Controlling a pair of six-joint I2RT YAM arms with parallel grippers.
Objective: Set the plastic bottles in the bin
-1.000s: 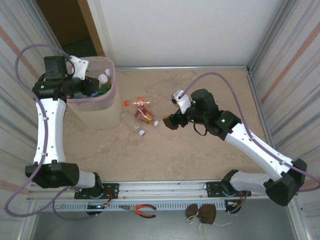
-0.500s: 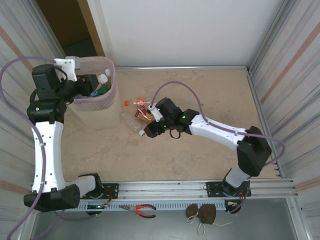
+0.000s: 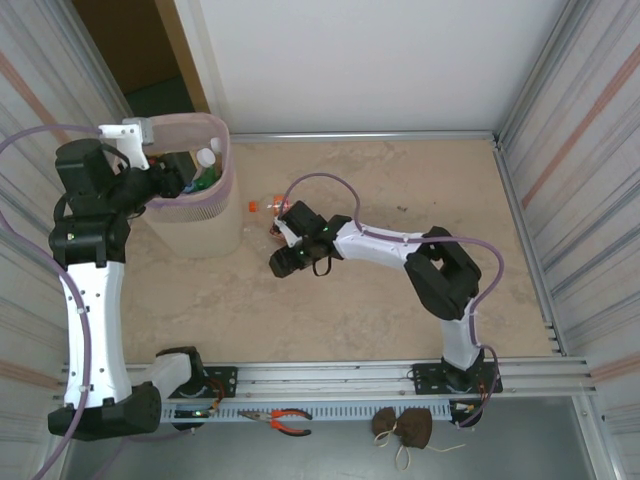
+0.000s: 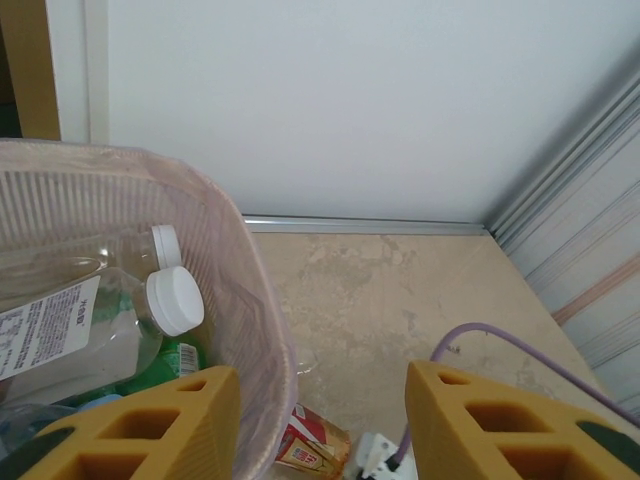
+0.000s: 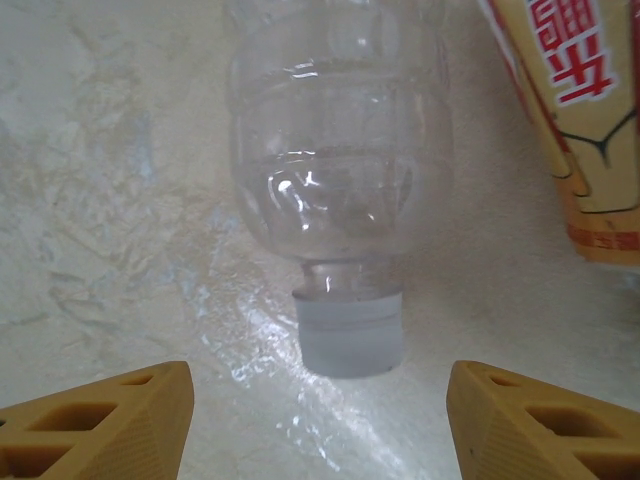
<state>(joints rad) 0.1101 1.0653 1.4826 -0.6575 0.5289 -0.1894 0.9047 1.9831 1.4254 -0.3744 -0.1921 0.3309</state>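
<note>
The pale pink bin [image 3: 196,210] stands at the table's back left with several plastic bottles inside, among them a clear one with a white cap [image 4: 175,300] and a green one [image 4: 172,360]. My left gripper [image 3: 166,184] hangs open at the bin's [image 4: 232,215] near rim, nothing between its fingers [image 4: 190,425]. My right gripper [image 3: 283,262] is open and low over the table. The grey cap [image 5: 350,335] of a lying clear bottle [image 5: 340,170] sits just ahead of its fingertips [image 5: 330,430]. A yellow-and-red labelled bottle [image 5: 570,120] lies beside it, and another bottle's orange cap [image 3: 253,207] shows from above.
Ribbed metal walls close the left and right sides, with a white wall at the back. The right arm's purple cable [image 3: 330,182] arches over the bottles. Orange pliers [image 3: 290,421] and a brown pouch [image 3: 403,427] lie on the front rail. Bare stone-patterned table lies to the right [image 3: 430,190].
The right arm swung left across the table and lowered its gripper to the clear bottle, jaws narrowing. The left gripper rose a little at the bin's rim and opened.
</note>
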